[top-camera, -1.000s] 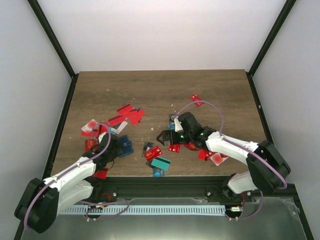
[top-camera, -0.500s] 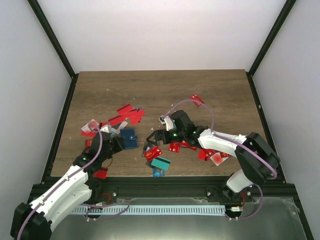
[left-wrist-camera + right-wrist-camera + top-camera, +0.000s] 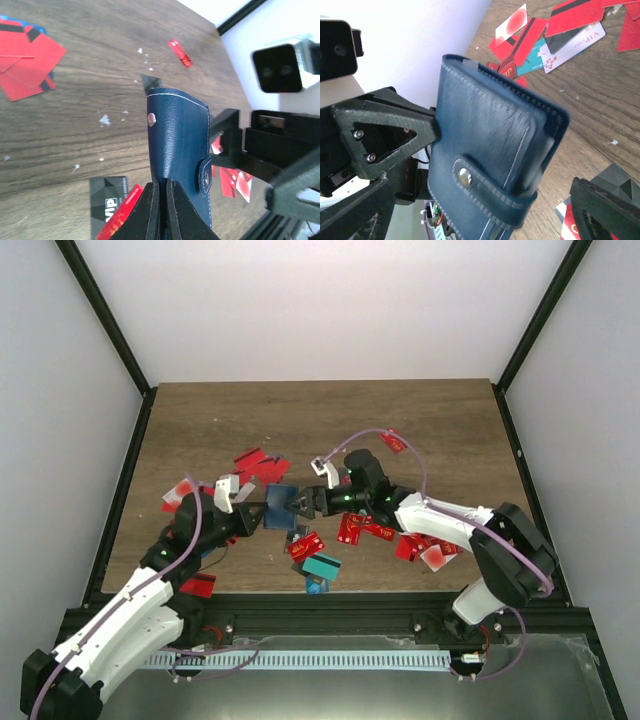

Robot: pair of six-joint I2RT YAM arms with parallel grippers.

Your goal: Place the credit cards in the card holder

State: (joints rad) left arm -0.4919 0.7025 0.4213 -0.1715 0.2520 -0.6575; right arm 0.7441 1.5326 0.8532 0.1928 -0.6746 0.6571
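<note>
Top external view, left to right: the left gripper [image 3: 255, 516] has its jaws pinched tight on the near edge of the card holder [image 3: 280, 505], so it's held up on edge above the table [image 3: 430, 420]. The holder sits right between both arms. The right gripper [image 3: 306, 503] is right up against its other edge, but honestly can't tell how those jaws stand. Credit cards [image 3: 258, 466] lie scattered on the wood around them.
</note>
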